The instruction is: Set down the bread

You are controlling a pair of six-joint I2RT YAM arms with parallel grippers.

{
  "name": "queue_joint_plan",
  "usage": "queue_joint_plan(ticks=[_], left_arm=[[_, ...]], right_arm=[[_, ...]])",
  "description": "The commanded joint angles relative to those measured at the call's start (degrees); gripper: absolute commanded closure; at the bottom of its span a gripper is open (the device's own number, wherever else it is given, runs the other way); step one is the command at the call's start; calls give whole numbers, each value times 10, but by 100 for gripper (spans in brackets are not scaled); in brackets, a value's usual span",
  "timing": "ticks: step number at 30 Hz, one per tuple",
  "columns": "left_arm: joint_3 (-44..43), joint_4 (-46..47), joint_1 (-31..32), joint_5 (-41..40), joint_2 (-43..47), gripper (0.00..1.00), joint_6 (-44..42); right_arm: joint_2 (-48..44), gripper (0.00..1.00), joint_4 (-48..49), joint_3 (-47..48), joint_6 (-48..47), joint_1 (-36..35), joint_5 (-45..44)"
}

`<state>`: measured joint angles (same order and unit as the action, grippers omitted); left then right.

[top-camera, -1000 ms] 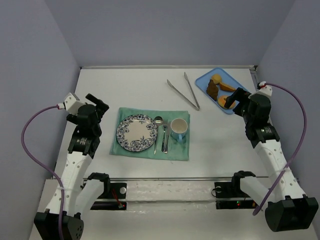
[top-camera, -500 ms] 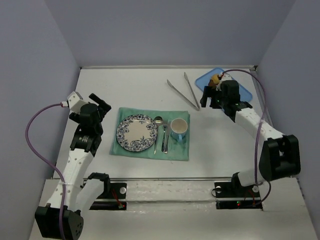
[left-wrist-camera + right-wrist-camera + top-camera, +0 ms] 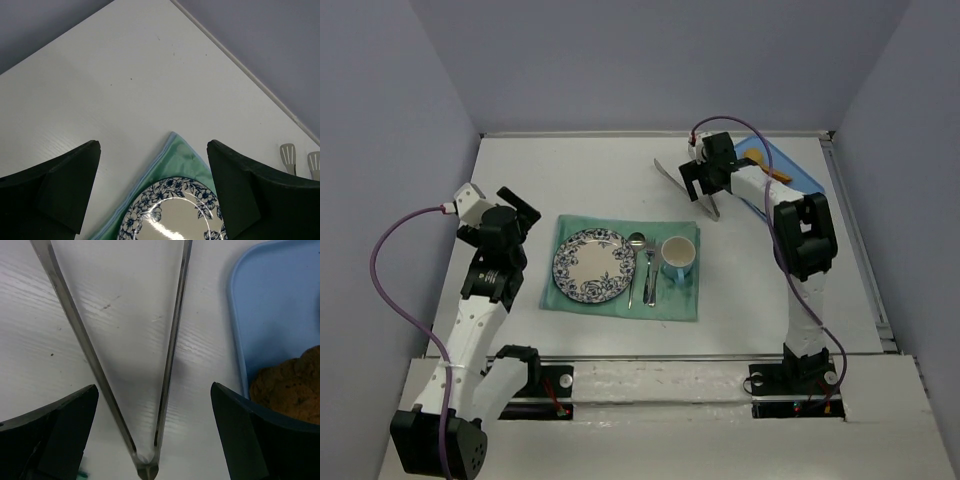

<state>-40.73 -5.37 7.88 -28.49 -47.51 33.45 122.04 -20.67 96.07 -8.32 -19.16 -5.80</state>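
The bread lies on a blue tray [image 3: 792,166] at the back right, and an orange piece [image 3: 761,160] shows beside my right arm. In the right wrist view a brown piece [image 3: 292,390] sits on the tray [image 3: 275,310]. My right gripper [image 3: 706,184] is open and empty, hovering over metal tongs [image 3: 669,174]. The tongs' two arms [image 3: 170,355] run between my right gripper's [image 3: 155,440] fingers. My left gripper [image 3: 517,208] is open and empty, left of a blue floral plate [image 3: 593,265]. The plate [image 3: 175,212] shows between my left gripper's [image 3: 152,195] fingers.
The plate rests on a green napkin [image 3: 578,222] with a spoon [image 3: 636,243], a fork [image 3: 651,275] and a blue cup [image 3: 678,258]. The napkin corner [image 3: 175,152] and the tongs' tips [image 3: 288,155] show in the left wrist view. Walls close in the table.
My right arm has swung from the tray at the right edge leftward, stretching out over the tongs. My left arm has barely moved.
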Motion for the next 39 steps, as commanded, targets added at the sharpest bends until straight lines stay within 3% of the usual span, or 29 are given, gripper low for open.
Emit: queue_joint_plan(ticks=[1, 12, 16, 18, 19, 20, 22, 28, 39], left_arm=[[0, 29, -1, -17, -4, 1, -15], [1, 26, -1, -18, -5, 1, -19], [2, 27, -1, -23, -5, 1, -20], [1, 26, -1, -28, -5, 1, -20], [1, 26, -1, -30, -4, 1, -20], [-1, 22, -1, -31, -4, 1, -20], [-1, 22, -1, -33, -1, 1, -18], [2, 22, -1, -32, 7, 1, -15], [12, 27, -1, -13, 22, 1, -10]], right_arm=[[35, 0, -57, 81, -53, 3, 10], [161, 1, -132, 216, 2, 20, 29], [175, 13, -149, 227, -3, 20, 51], [172, 34, -153, 221, -1, 20, 72], [161, 42, -158, 220, 3, 20, 76], [150, 58, -163, 208, 5, 20, 92], [104, 69, -160, 196, 9, 20, 114], [-47, 77, -137, 152, 51, 20, 155], [-323, 75, -97, -107, 225, 48, 29]])
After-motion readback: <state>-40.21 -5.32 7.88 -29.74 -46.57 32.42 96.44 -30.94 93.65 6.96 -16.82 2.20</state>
